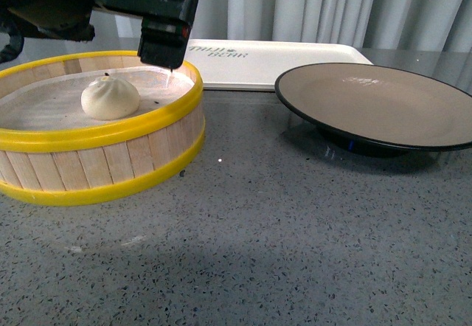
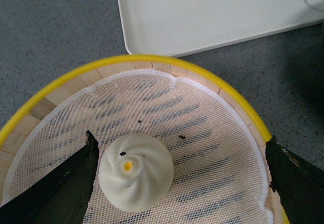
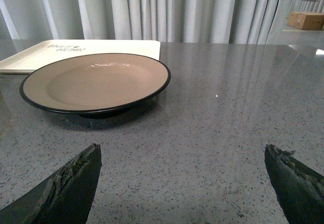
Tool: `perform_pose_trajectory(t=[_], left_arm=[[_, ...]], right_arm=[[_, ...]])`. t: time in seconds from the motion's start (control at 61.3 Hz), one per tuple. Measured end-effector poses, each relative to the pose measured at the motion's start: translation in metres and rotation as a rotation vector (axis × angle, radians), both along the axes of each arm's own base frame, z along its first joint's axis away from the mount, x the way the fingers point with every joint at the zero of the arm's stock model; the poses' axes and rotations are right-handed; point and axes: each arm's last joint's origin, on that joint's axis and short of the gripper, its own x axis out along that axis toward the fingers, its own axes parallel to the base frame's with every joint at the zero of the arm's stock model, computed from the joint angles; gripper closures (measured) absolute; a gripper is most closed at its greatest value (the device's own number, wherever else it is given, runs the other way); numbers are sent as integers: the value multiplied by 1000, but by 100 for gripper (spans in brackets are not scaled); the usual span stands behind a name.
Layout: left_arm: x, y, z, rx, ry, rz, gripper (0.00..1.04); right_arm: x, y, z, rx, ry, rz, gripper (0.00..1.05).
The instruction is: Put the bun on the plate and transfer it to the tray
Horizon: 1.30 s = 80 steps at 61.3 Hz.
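Observation:
The white pleated bun lies on the cloth liner inside the yellow-rimmed wooden steamer basket at the left. My left gripper hangs open above the basket; in the left wrist view the bun sits close to one finger, not held. The beige plate with a black rim stands empty at the right. The cream tray with dark lettering lies behind it. My right gripper is open and empty above bare table, short of the plate. The tray shows behind.
The grey speckled table runs across the front. Pale curtains hang behind the tray. A cardboard box sits far off at the back in the right wrist view. The left arm's black body overhangs the basket's far rim.

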Motion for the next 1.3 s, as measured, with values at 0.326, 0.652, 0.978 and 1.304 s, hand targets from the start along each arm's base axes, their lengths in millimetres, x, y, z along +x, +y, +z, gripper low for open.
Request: perform_pose_trajectory(t=[0.326, 0.652, 0.978, 1.304], left_arm=[[14, 3, -12, 33, 44, 40, 7], [18, 8, -21, 77, 106, 55, 7], [17, 9, -23, 86, 133, 49, 22], [16, 9, -23, 86, 139, 45, 77]], right_arm=[[0, 0, 0, 0, 0, 0, 8], [0, 0, 0, 0, 0, 0, 8], [0, 0, 0, 0, 0, 0, 8], [0, 0, 0, 0, 0, 0, 8]])
